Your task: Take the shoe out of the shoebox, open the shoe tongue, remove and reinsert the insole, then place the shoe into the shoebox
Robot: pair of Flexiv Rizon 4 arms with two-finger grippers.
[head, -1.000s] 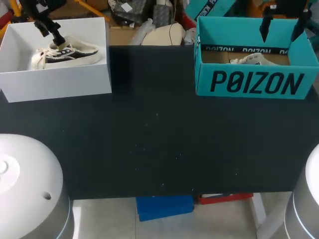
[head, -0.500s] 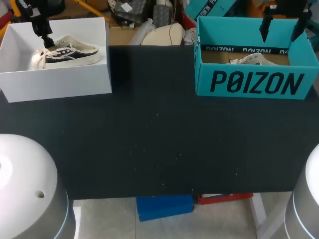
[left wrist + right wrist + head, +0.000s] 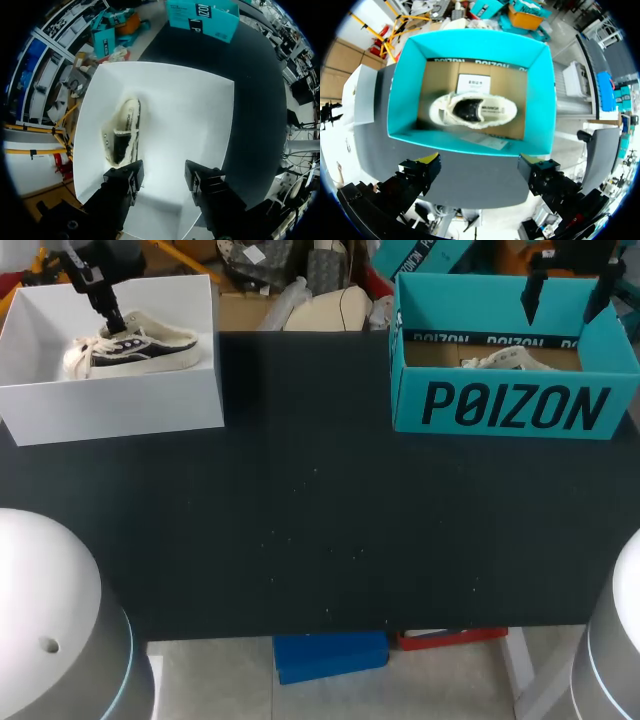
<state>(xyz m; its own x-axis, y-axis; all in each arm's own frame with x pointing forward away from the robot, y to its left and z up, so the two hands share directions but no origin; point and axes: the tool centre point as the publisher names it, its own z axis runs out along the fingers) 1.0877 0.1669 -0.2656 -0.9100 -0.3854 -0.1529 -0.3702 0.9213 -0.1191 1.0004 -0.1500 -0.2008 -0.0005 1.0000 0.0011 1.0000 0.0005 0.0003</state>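
Far left, the white box (image 3: 120, 405) sits at the table's (image 3: 320, 520) back corner with a black-and-cream shoe (image 3: 121, 132) resting on its sole inside. The left claw (image 3: 162, 176) hangs over it with its fingers spread and nothing in them. The shoe is just ahead of one finger, not between the two.

I'd guess it's light canvas with a floppy upper and a stiffer rubber sole. Pinching across the sole or the heel edge should hold better than grabbing laces.

Over on the right, the teal box (image 3: 515, 408) holds a cream shoe (image 3: 472, 110) that probably handles the same way. The right claw (image 3: 480, 170) is above that box, spread wide and empty too.

Hard to see: from the head camera the teal front wall covers most of the cream shoe. I can't make out either insole or tongue properly, and I can't tell whether the left finger actually touches the shoe.
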